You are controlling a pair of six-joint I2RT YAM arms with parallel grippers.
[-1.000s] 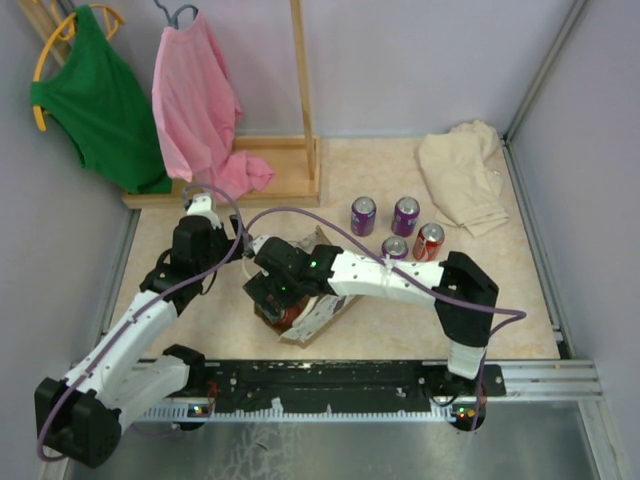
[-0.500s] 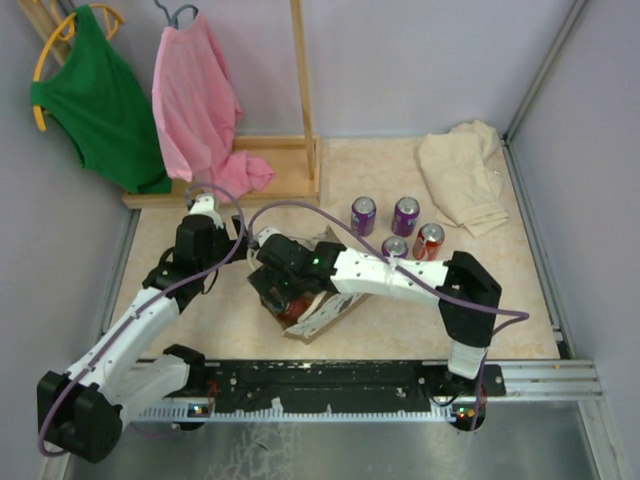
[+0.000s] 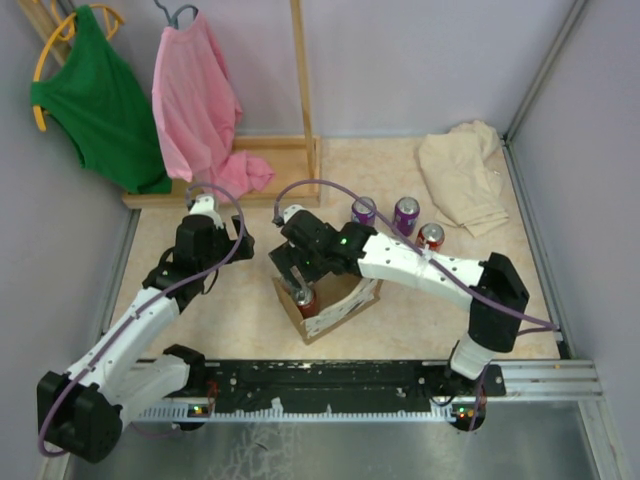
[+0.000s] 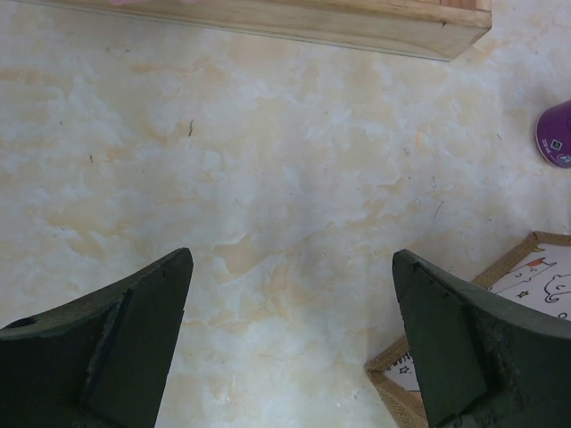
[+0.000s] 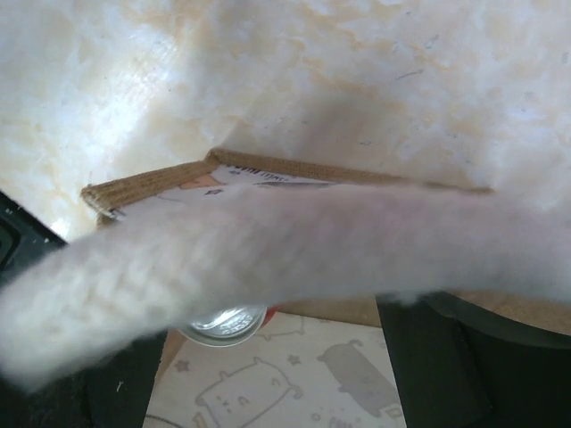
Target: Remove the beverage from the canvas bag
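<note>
The tan canvas bag stands at the table's middle front, mouth up. A red beverage can stands inside it at the left end. My right gripper hangs open just above the bag's left end. In the right wrist view a pale loop handle lies blurred across the frame in front of my dark fingers. Below it show the can's silver top and the bag's printed inside. My left gripper is open and empty over bare table, left of the bag; the bag's corner shows by its right finger.
Two purple cans and a red can stand behind the bag, partly behind my right arm. A beige cloth lies at back right. A wooden clothes rack base with a pink and a green shirt stands at back left.
My right gripper has risen out of the bag and moved right and back. The bag has shifted right and stands more upright; the red can now shows in its mouth. The left arm stayed still.
</note>
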